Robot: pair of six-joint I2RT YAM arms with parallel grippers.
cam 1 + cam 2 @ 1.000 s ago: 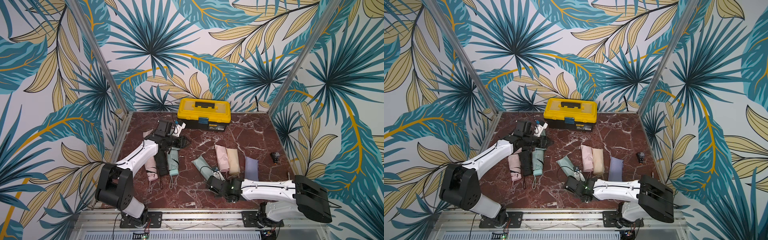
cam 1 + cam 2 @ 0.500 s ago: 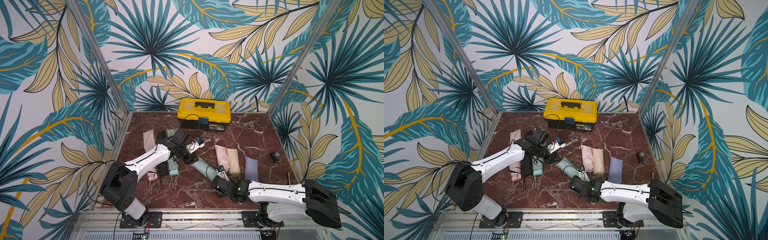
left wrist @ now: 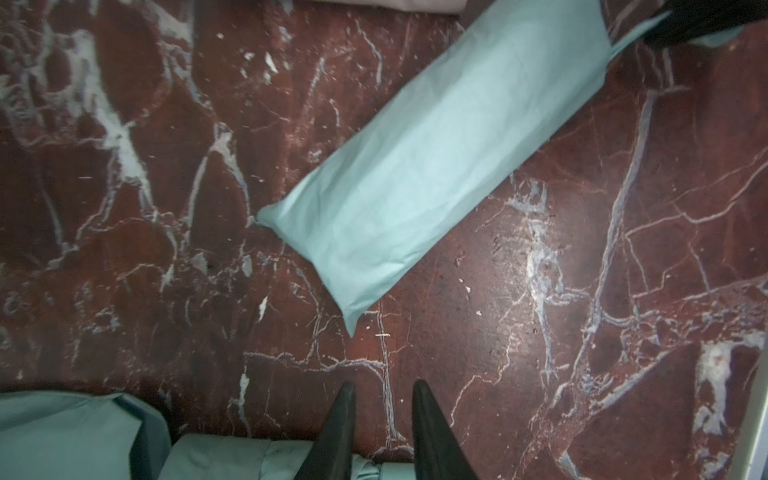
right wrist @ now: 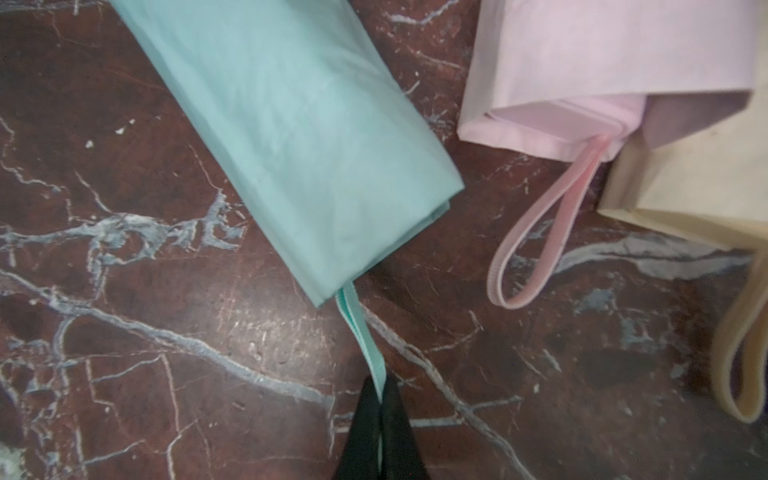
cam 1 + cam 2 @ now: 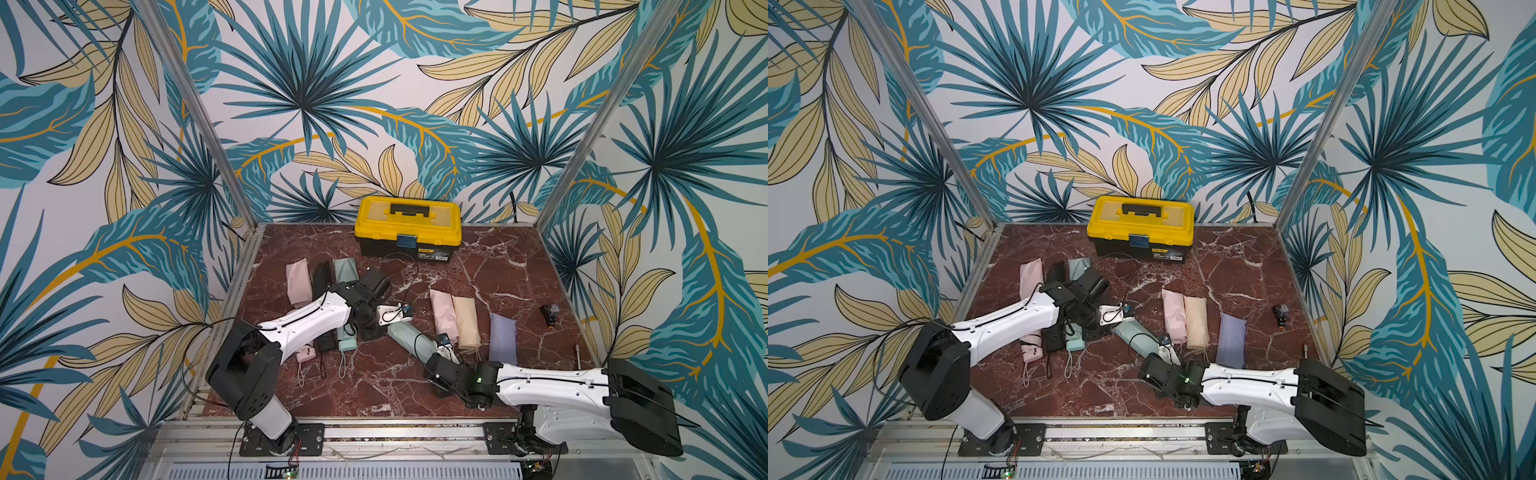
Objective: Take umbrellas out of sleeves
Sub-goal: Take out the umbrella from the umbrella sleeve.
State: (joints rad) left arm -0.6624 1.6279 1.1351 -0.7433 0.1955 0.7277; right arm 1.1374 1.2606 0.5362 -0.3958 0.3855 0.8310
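Note:
A mint umbrella in its mint sleeve (image 5: 409, 338) (image 5: 1133, 332) lies slantwise mid-table. My right gripper (image 4: 381, 384) is shut on its mint wrist loop (image 4: 359, 328), which comes out of the sleeve's mouth (image 4: 332, 232). My left gripper (image 3: 382, 388) hovers open over bare marble just short of the sleeve's closed end (image 3: 353, 266), holding nothing. To the right lie the pink (image 5: 444, 320), beige (image 5: 466, 322) and lilac (image 5: 503, 343) sleeved umbrellas. On the left lie bare pink (image 5: 305, 355), black (image 5: 327, 345) and mint (image 5: 347, 343) umbrellas, with their empty sleeves (image 5: 298, 282) behind them.
A yellow-lidded black toolbox (image 5: 408, 228) stands at the back middle. A small black object (image 5: 549, 311) and a thin metal tool (image 5: 578, 353) lie by the right wall. The pink loop (image 4: 540, 232) and the beige loop (image 4: 744, 353) trail on the marble beside my right gripper.
My left arm has swung from the empty sleeves at the back left towards the table's middle, and its jaws have narrowed. The right gripper stays shut on the mint loop.

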